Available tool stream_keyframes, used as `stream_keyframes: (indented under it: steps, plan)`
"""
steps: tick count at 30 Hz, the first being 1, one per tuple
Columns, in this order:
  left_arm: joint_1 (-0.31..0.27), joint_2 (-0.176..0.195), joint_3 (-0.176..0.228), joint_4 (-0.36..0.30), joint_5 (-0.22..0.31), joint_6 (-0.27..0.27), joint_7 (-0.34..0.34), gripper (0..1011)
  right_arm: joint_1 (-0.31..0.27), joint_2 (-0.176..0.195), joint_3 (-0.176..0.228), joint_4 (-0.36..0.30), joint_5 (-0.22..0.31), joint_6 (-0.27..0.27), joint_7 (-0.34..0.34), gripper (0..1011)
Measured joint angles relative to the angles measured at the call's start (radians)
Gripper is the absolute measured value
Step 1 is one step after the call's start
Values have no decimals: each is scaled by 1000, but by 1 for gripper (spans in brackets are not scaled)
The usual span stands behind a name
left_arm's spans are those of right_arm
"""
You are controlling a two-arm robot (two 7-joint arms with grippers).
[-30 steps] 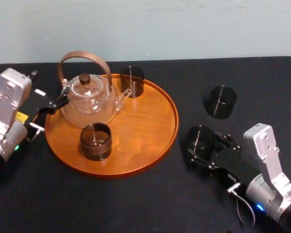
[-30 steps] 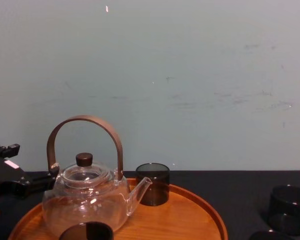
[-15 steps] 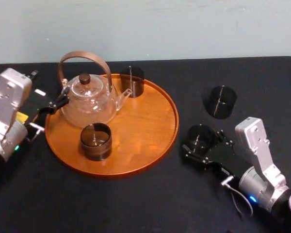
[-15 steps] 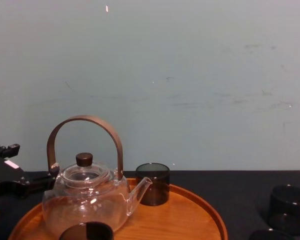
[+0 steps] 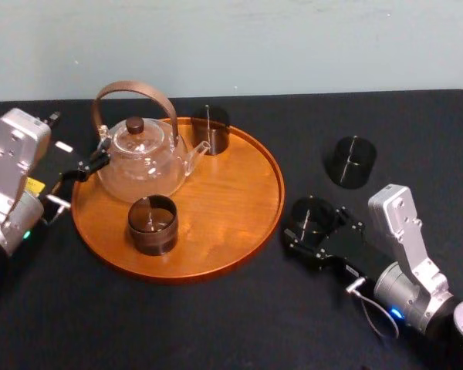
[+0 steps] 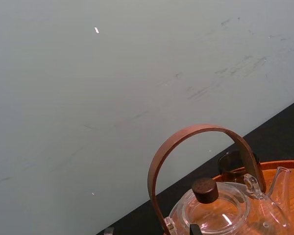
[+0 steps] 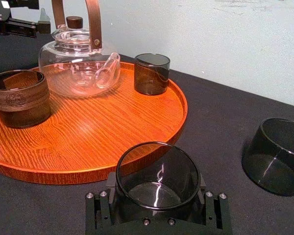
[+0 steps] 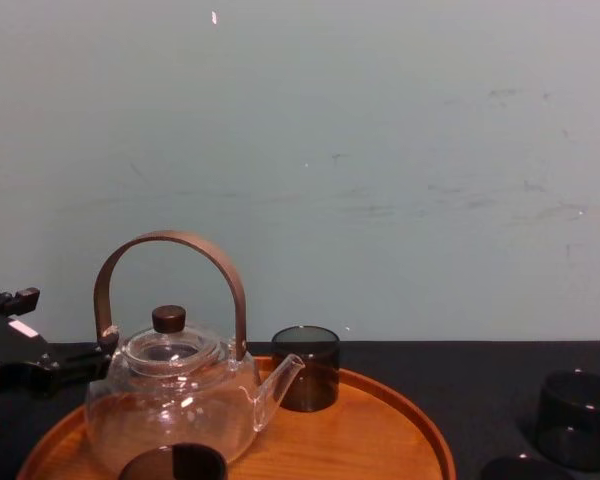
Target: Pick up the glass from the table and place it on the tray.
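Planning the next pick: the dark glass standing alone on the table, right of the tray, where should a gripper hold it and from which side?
Probably pinch the far glass across its straight side wall, coming level from the robot's side. It stands upright, handleless, open table around. The right gripper, beside the tray, holds the nearer glass.

Head view high, looking down; chest low, level; wrist views close — all share tray (image 5: 231, 193), teapot (image 5: 139, 158).
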State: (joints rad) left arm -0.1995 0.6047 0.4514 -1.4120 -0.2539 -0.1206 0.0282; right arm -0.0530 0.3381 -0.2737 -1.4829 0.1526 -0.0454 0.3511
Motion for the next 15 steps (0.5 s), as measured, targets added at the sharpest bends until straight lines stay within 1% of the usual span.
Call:
stream_keyframes:
  steps: [4, 15]
  plan:
    - [0, 0, 0, 0, 0, 0, 0, 1001, -1, 0, 1, -2, 0, 1, -2, 907]
    - [0, 0, 0, 0, 0, 0, 0, 1001, -3, 1, 2, -5, -1, 2, -4, 907]
